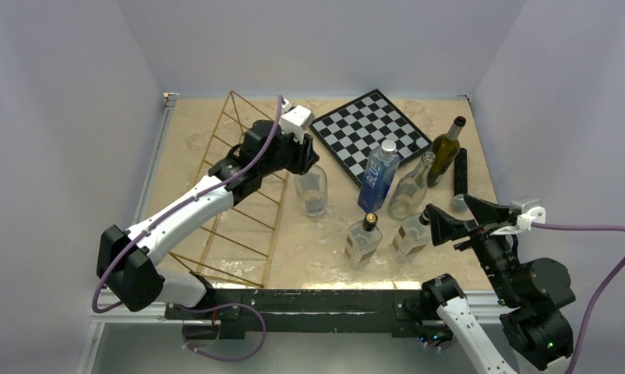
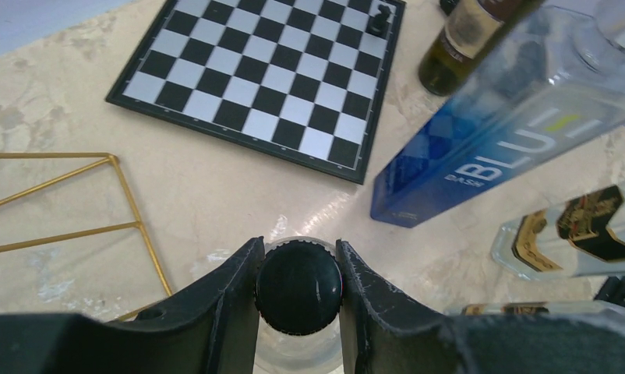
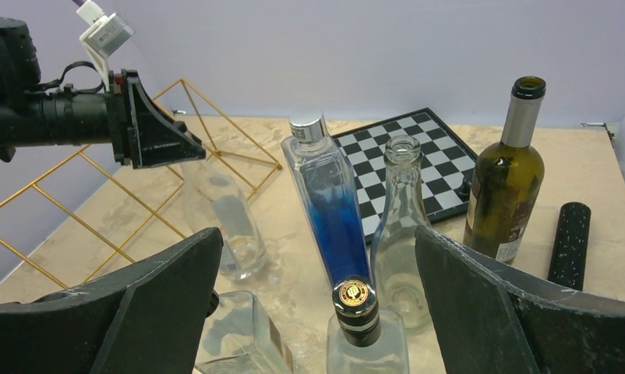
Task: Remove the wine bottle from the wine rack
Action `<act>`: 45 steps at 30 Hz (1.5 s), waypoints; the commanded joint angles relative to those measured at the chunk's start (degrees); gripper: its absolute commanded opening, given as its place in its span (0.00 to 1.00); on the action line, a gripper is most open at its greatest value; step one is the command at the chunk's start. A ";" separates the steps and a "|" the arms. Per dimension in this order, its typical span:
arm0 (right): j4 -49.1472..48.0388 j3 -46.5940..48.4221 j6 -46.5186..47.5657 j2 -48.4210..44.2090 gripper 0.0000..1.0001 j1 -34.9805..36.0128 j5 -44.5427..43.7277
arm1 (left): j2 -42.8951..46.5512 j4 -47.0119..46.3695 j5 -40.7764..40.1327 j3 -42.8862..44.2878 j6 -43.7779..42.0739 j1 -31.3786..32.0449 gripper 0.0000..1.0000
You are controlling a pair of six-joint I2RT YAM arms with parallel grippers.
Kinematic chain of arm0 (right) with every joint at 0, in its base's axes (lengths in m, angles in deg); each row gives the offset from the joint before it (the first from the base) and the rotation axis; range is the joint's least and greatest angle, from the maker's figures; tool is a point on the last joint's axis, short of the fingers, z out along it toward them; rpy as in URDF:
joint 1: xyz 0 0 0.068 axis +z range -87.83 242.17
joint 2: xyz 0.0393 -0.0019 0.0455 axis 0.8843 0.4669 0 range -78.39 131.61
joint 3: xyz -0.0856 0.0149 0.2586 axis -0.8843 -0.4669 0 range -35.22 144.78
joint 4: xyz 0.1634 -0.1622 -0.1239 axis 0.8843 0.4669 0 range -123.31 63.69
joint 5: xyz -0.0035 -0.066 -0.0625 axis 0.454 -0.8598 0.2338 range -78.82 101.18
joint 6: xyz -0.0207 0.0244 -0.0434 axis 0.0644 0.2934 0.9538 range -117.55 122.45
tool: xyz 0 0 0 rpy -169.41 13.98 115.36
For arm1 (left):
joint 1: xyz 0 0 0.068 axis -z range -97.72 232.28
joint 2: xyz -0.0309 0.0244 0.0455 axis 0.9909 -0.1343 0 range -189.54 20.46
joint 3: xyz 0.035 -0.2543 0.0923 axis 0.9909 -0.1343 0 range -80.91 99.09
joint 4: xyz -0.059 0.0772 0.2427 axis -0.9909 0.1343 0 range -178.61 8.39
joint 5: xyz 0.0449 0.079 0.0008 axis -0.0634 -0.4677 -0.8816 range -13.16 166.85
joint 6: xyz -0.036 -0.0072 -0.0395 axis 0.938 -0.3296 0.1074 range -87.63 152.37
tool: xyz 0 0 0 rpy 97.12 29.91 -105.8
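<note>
My right gripper (image 1: 448, 204) hangs well right of the wine rack (image 1: 276, 226), jaws spread wide around nothing. Farther out, my left gripper (image 2: 298, 257) pinches the black cap (image 2: 298, 287) of the wine bottle (image 1: 312, 191), which stands upright on the table (image 1: 333, 261) just beside the rack's right edge.

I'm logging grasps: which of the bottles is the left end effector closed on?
The clear glass bottle with the round black cap, upright beside the gold wine rack: the only one with the left end effector clamped on its cap.
</note>
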State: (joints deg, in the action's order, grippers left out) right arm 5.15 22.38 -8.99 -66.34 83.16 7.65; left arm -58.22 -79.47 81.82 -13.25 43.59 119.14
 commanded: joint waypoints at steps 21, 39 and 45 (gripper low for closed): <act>0.78 -1.07 0.32 -2.70 0.99 0.27 -0.42 | 5.40 -7.25 3.53 -2.52 1.26 7.36 0.35; 6.52 0.40 -2.72 0.65 0.99 0.27 0.00 | 16.11 -3.43 1.01 -1.61 2.17 7.87 0.99; 12.12 3.34 -9.42 7.01 0.99 0.25 -1.65 | 25.63 -3.10 -3.48 -4.38 1.16 7.87 0.99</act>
State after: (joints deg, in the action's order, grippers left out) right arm 13.15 22.76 -13.17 -64.04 83.16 7.24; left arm -39.46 -81.06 82.19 -16.92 46.06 127.03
